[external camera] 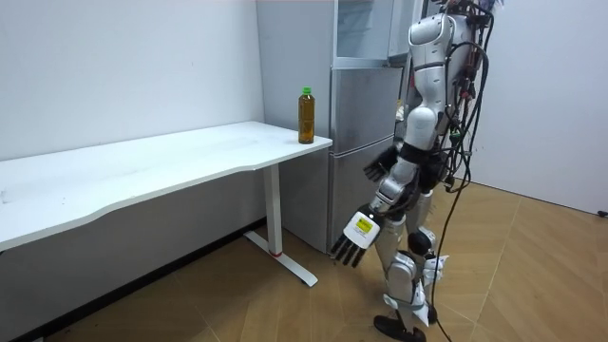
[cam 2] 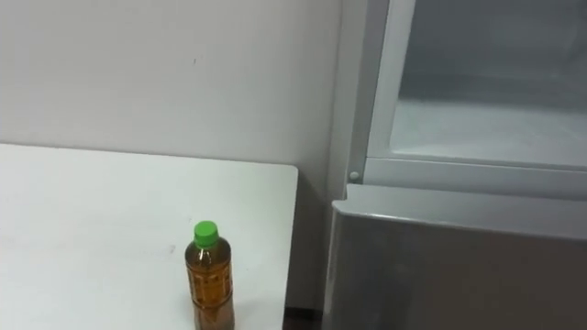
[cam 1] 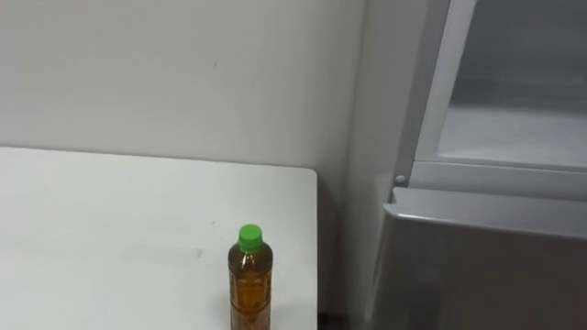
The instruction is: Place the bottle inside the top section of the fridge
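Bottle point(cam 1: 249, 280), green-capped, stands upright at the table point(cam 1: 110, 229) corner beside the upper fridge point(cam 1: 514, 119). Left hand point(external camera: 359, 237) and right hand point(external camera: 380, 166) hang low, fingers relaxed. Best grasp mid-body, keeping it upright.

The table point(cam 1: 110, 211) is bare all round the bottle point(cam 1: 249, 284), so there is free approach from the left, the front and above. The wall point(cam 1: 165, 73) closes off the back. Past a narrow gap on the right stands the fridge point(cam 1: 477, 266). Its upper compartment point(cam 1: 514, 128) seems open and clear inside.
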